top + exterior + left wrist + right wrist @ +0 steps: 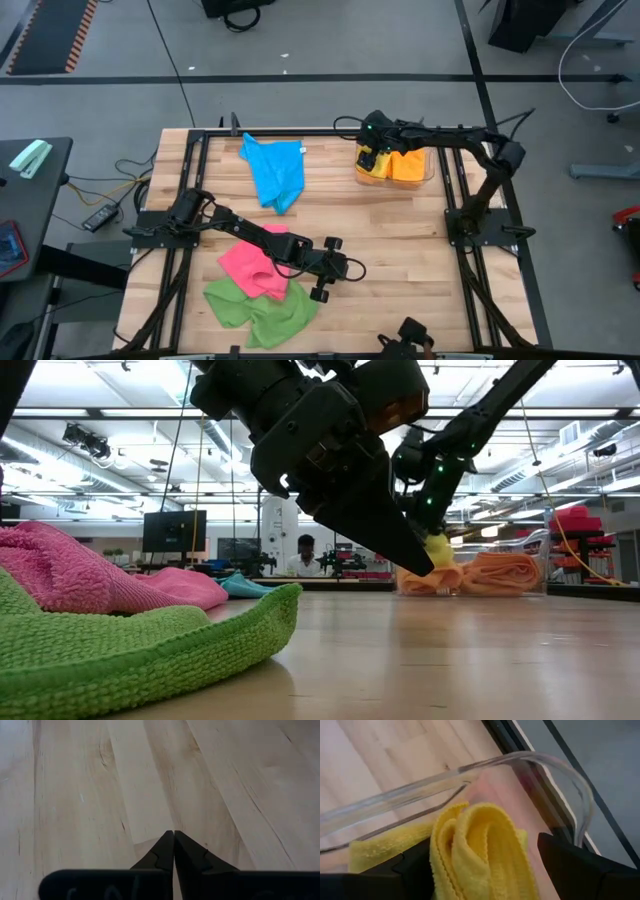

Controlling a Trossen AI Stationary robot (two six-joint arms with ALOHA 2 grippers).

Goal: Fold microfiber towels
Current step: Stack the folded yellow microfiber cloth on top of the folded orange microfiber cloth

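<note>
Pale butcher-block table (400, 240) under both arms, grey floor around it, cables trailing off the far edge. From above: blue towel (275, 172) spread loose toward the far side, pink towel (252, 265) crumpled near the front, green towel (262, 312) rumpled just beside it and touching it. Left gripper (322, 270) over bare wood just beside the pink towel, nothing in it. Right gripper (372, 150) reaching into the clear plastic bin (428, 172) at the far right corner, orange towel (408, 165) folded inside, yellow towel (372, 165) at the bin's left end.

Seen only from table height: green towel's (150, 650) thick hemmed edge filling the foreground, pink towel (90, 582) heaped behind it, a sliver of blue beyond. Left gripper (425, 560) as a closed dark wedge hanging just above the wood, blocking a little of the bin; orange towel (500, 572) and a dab of yellow (438, 550) showing past it. Far back, a person seated at a desk (305, 555), monitors, ceiling lights.

Seen only from the left wrist: fingertips (165, 845) pressed tip to tip, empty, bare wood ahead.

Seen only from the right wrist: fingers (570, 855) spread wide either side of the yellow towel's (480, 850) rolled folds, curved clear bin wall (550, 765) arching behind. No way to tell whether the pads touch the cloth.
</note>
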